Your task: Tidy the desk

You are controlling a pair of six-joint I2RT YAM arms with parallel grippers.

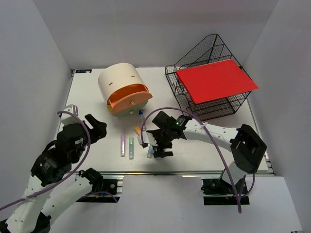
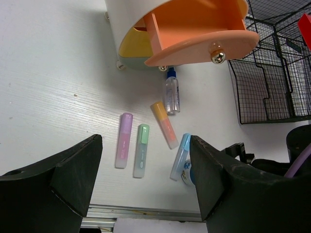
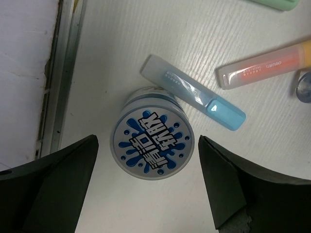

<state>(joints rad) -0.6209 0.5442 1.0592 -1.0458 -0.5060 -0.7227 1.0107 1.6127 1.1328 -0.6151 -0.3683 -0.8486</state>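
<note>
Desk surface (image 1: 87, 94) is the big white slab everything sits on, running from the aluminium rail (image 1: 194, 173) at my end back to the far wall, and it's pretty cluttered tbh. My right fingers (image 1: 159, 148) are spread as wide as they go, gripping nothing, hanging right over a round tin (image 3: 153, 141) with a blue splash label, one finger either side of it. That tin sits close to the rail, and a blue highlighter (image 3: 194, 92) lies right up against its rim, so that side is crowded. An orange highlighter (image 3: 262, 63) lies just beyond the blue one, at an angle. Past that is a small clear spray bottle (image 2: 171, 94), its blue cap tucked under the open orange drawer of the cream round drawer box (image 1: 124, 90). Purple highlighter (image 1: 122, 145) and green highlighter (image 1: 131, 144) lie side by side to the left of that bunch, not touching each other. My left fingers (image 1: 97, 127) are released too, empty, held over the left part of the surface, well away from the pens. Back right there's a black wire basket (image 1: 209, 104) with a red folder (image 1: 216, 80) lying on top
</note>
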